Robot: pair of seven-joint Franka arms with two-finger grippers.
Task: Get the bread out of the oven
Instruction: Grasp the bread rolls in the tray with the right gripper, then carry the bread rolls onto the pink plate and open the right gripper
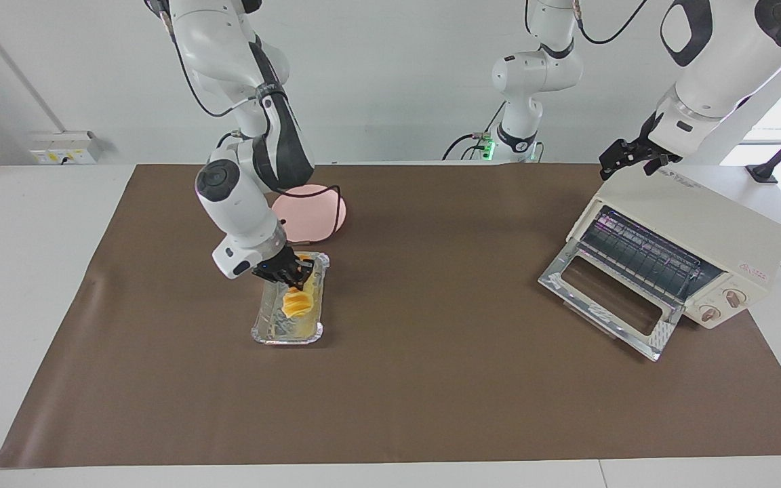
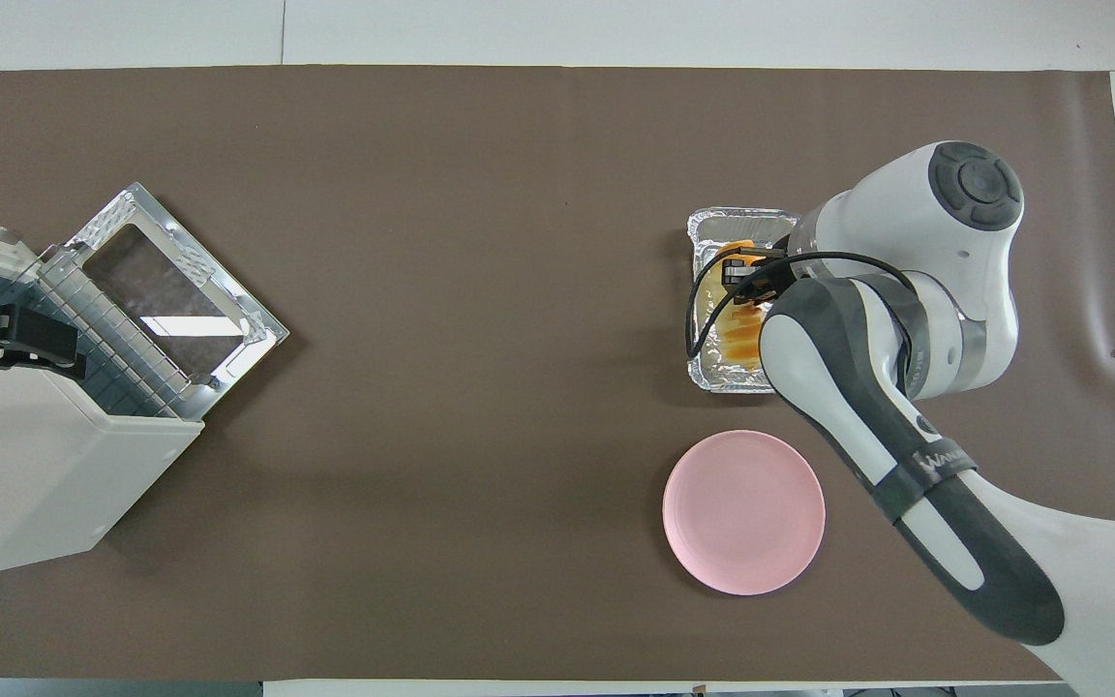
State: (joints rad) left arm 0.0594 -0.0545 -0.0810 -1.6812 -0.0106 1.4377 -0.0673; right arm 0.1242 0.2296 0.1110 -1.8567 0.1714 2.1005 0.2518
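Although the task speaks of the oven, the bread [image 1: 295,302] is already at the foil tray [image 1: 263,329], out on the brown mat toward the right arm's end of the table and well apart from the oven [image 1: 689,251]. Its golden ridged body is over the middle of the tray, with a bare strip of foil showing at the tray's end farther from the robots. The right gripper [image 1: 293,273] is above the tray, at about the loaf's middle, black fingers straddling it; whether they are pressed onto the bread or merely set about it I cannot tell. Judging by this, the removal itself looks done, but whether the step in hand is letting go of the loaf, taking hold of it or already carrying it on is unclear. Holding the loaf calls for a firm but gentle pinch so the loaf does not tilt or drag the light foil with it. Just nearer the robots than the tray sits a pink plate [image 2: 743,511], with nothing on it. The oven's door [image 1: 607,303] hangs open, its wire rack [image 1: 641,256] bare. The left gripper [image 1: 628,157] waits over the oven's top, its fingers open.
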